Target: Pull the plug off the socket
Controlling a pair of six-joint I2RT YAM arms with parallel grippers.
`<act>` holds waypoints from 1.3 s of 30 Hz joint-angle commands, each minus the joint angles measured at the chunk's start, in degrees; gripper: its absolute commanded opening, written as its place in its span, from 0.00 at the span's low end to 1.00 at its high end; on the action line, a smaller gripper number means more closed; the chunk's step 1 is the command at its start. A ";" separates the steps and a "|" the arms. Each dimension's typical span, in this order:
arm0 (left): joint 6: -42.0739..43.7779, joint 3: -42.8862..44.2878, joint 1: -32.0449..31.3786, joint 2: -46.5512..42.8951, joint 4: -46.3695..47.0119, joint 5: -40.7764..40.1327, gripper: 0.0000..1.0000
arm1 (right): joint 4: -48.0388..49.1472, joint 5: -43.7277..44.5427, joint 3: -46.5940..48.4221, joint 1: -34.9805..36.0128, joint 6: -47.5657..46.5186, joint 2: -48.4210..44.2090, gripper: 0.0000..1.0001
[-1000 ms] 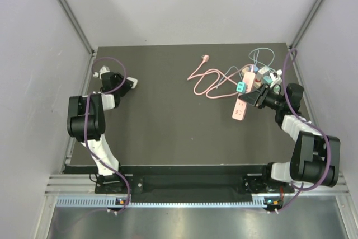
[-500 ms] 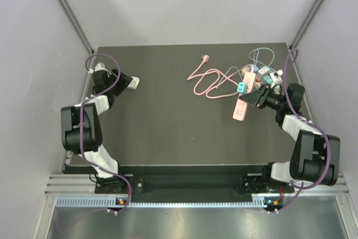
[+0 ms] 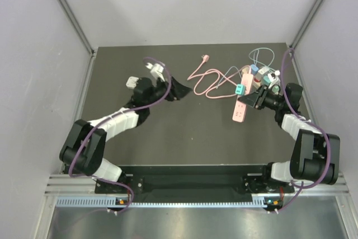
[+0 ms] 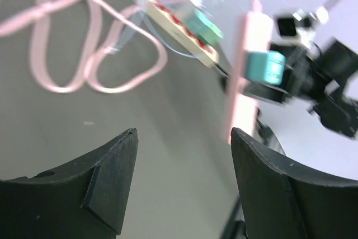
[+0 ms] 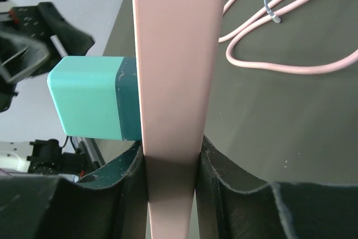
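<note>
A pink power strip (image 3: 241, 110) is held up over the right of the table with a teal plug (image 3: 240, 88) seated in its socket. My right gripper (image 3: 257, 98) is shut on the strip's sides; in the right wrist view the strip (image 5: 173, 54) stands on edge between the fingers (image 5: 126, 194) and the teal plug (image 5: 89, 104) sticks out to its left. My left gripper (image 3: 182, 89) is open and empty in mid-table, left of the strip and apart from it. The left wrist view shows the strip (image 4: 246, 76) and plug (image 4: 264, 66) ahead of the left gripper (image 4: 184, 138).
A pink cable (image 3: 204, 79) loops on the table between the grippers. A second, cream strip (image 3: 250, 74) with several plugs and thin cables lies behind the pink one. A small white object (image 3: 132, 82) sits beside the left arm. Grey walls enclose the table.
My left arm has swung from the far left edge into mid-table, toward the pink strip, gripper open. The right gripper and the strip have stayed still.
</note>
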 commanded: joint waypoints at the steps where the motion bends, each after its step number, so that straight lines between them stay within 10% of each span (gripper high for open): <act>1: -0.66 3.57 -6.82 -0.25 6.58 -5.28 0.72 | -1.28 0.73 4.51 1.59 -5.56 -1.40 0.00; 24: 9.00 33.10 -29.86 20.85 -12.48 -29.02 0.71 | -5.16 1.88 5.65 6.69 -10.05 -3.69 0.00; 39: 18.58 48.40 -35.75 27.44 -32.25 -47.84 0.29 | -6.04 4.60 5.74 6.69 -9.79 -4.74 0.00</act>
